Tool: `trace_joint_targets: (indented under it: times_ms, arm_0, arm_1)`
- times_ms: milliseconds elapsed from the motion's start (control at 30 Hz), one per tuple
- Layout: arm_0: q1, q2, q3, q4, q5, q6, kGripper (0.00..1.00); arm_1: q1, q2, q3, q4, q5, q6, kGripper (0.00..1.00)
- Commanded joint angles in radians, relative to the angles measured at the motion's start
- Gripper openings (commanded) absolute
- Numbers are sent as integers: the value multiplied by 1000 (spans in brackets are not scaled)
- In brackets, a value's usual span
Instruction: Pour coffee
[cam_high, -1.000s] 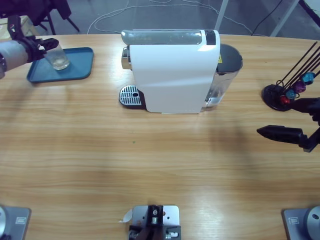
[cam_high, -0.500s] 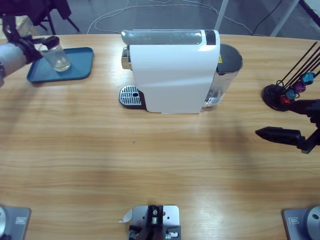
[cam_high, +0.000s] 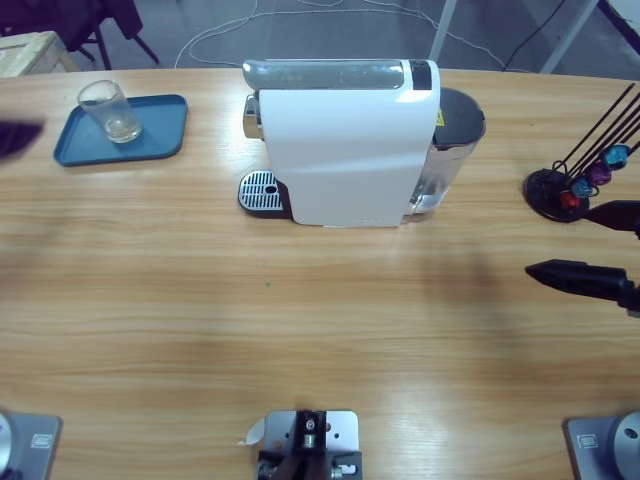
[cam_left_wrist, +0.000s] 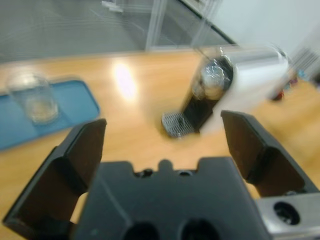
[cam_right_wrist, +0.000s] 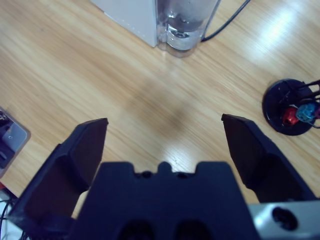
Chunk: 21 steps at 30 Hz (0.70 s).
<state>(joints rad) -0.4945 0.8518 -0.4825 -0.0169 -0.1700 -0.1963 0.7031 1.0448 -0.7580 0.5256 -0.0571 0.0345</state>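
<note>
Standing upright on the blue tray (cam_high: 70, 150) at upper left, the glass (cam_high: 108, 109), seemingly empty, is light, rigid, slippery, breakable—grip mid-wall; both end effectors, left (cam_left_wrist: 162, 135) and right (cam_right_wrist: 162, 135), gape empty.

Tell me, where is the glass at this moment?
In the high view the glass stands upright on the blue tray, at the table's top left corner, left of the coffee machine.

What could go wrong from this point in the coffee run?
1. The glass stands on the blue tray, away from the coffee machine; brewing now would likely spill onto the drip grate.
2. The left claw is open, apart from the glass; a hurried approach could tip it.
3. The right claw hangs open near the capsule stand and might knock it.
</note>
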Motion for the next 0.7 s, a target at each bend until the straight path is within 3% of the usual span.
trace_joint_targets:
  times_ms: [33,200,300,467,700]
  arm_0:
    - [-153,-166,-4,271,-34,67,1000]
    - [-153,-98,-30,294,-3,137,1000]
    - [-173,-70,20,224,-23,135,1000]
    - [-193,-85,-123,441,32,140,1000]
    - [-193,-103,-147,484,37,140,1000]
  arm_1:
    - [7,-68,5,19,-13,-13,1000]
    - [6,-58,4,14,-14,-1,1000]
    - [6,-17,0,11,-7,-5,1000]
    - [7,-33,2,3,-32,7,1000]
    - [6,-66,-7,39,-41,8,1000]
